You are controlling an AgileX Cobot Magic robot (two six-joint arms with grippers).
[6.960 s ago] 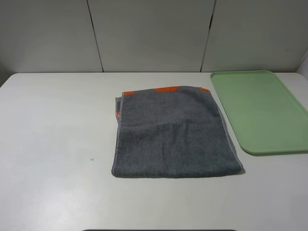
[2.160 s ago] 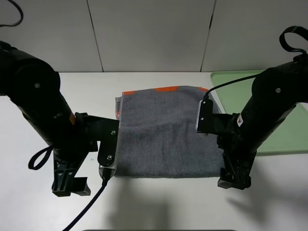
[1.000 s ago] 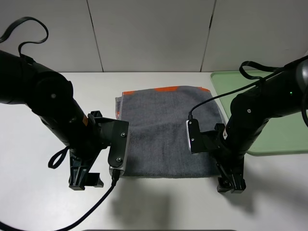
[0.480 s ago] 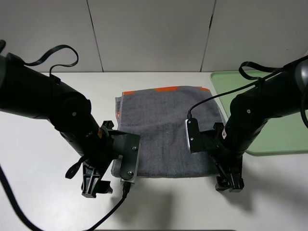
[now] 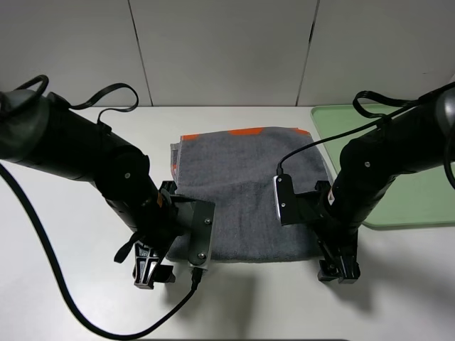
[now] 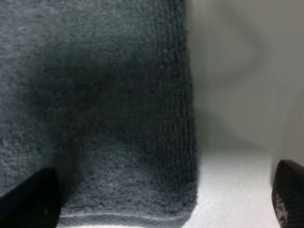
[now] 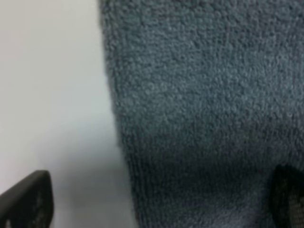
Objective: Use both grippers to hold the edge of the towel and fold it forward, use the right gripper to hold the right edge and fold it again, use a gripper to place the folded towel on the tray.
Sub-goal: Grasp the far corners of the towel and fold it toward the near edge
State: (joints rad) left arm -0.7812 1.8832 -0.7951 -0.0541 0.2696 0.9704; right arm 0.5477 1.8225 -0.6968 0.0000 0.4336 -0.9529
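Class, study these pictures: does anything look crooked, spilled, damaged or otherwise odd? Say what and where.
Only the towel: its layers do not line up. An orange strip peeks out along the far edge, and an under layer sticks out at the far left corner. Nothing looks spilled or damaged; the tray lies flat.

You see the grey towel (image 7: 204, 95) filling the frame's right, white table (image 7: 47, 85) at left, and the right gripper (image 7: 156, 202) with dark fingertips (image 7: 26, 199) spread into both lower corners.
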